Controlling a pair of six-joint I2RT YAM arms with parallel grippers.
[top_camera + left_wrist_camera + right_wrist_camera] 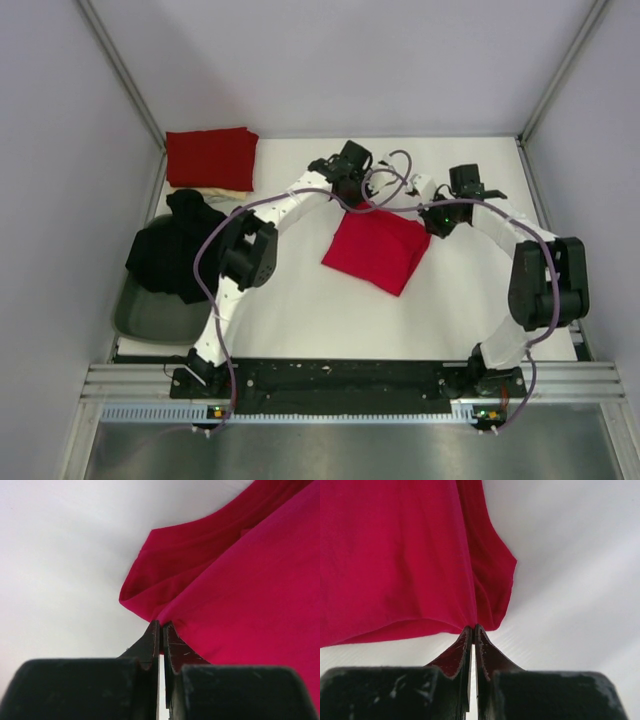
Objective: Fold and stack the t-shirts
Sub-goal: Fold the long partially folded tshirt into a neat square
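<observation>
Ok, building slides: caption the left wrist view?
Left gripper pinching a corner of the red shirt, white table behind.

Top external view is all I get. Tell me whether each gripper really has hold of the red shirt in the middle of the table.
Observer: The left wrist view shows the left gripper shut on a corner of the red shirt, with cloth pinched between its tips.
Operator: Now the right one.
Observer: The right wrist view shows the right gripper shut as well, pinching the shirt where its edge gathers into creases.
Operator: Report the layers at the left corner.
Observer: A seamed band runs beside a smooth panel there, so more than one layer meets at the grip.
</observation>
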